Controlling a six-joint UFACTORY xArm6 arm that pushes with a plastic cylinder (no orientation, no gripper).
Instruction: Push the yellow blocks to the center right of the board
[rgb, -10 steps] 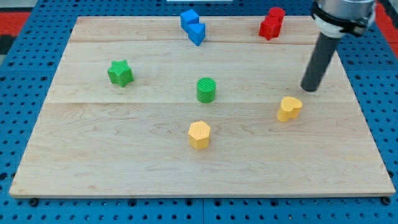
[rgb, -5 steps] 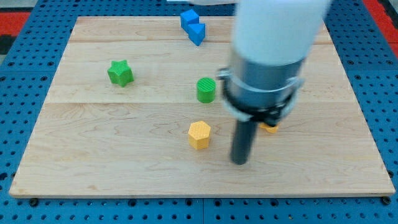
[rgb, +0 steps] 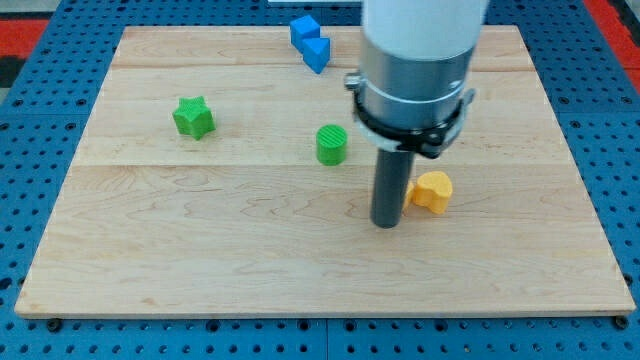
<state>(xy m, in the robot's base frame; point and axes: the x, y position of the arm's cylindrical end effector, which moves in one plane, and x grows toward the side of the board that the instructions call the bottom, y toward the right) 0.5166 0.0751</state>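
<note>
My tip (rgb: 386, 224) rested on the tabletop (rgb: 200, 260) just left of a yellow block (rgb: 432, 191), shape unclear, lying right of centre. The arm had no fingers, only a rod. Another yellow block showed only partly; most of it was hidden behind the rod. Beyond stood a green cylinder (rgb: 332, 144), a green star (rgb: 193, 117) and blue blocks (rgb: 311, 42). The push rightward looked partly done.

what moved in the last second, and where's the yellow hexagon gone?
My tip swung from the board's upper right down to centre, just left of the yellow heart block, which has shifted left and down. The yellow hexagon is mostly hidden behind my rod, and the red block is no longer visible. The green star, green cylinder and blue block stayed put.
</note>
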